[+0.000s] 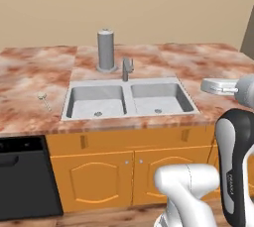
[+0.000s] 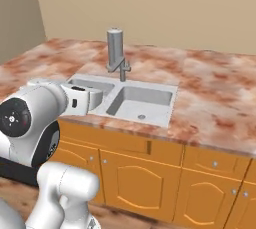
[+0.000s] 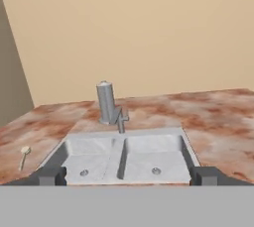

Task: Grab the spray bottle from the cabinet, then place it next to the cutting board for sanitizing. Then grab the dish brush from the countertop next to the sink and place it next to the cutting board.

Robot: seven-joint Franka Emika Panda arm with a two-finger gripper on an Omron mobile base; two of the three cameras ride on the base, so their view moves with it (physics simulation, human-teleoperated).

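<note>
1. dish brush point(image 1: 44, 100) lies on the bench point(image 1: 30, 77), left of the sink point(image 1: 129, 99).
2. grey cylinder point(image 1: 105, 50) stands behind the faucet point(image 1: 127, 68).
3. gripper point(image 3: 128, 175) spread, apparently empty; a dark dishwasher point(image 1: 25, 179) shows in the left base view.

A marbled reddish-pink and cream tabletop point(image 1: 30, 80) spans the frame above orange base cupboards point(image 1: 131, 171), with a grey steel double-basin sink point(image 1: 129, 99) set at its centre. An angular grey faucet point(image 1: 127, 68) stands just behind the basins, beside a grey flat-topped cylinder point(image 1: 105, 50). A small dish brush point(image 1: 43, 100) lies on the stone to the left of the sink. A black appliance front point(image 1: 25, 179) sits lower left. The white robot arm point(image 1: 208, 181) rises at lower right.
</note>
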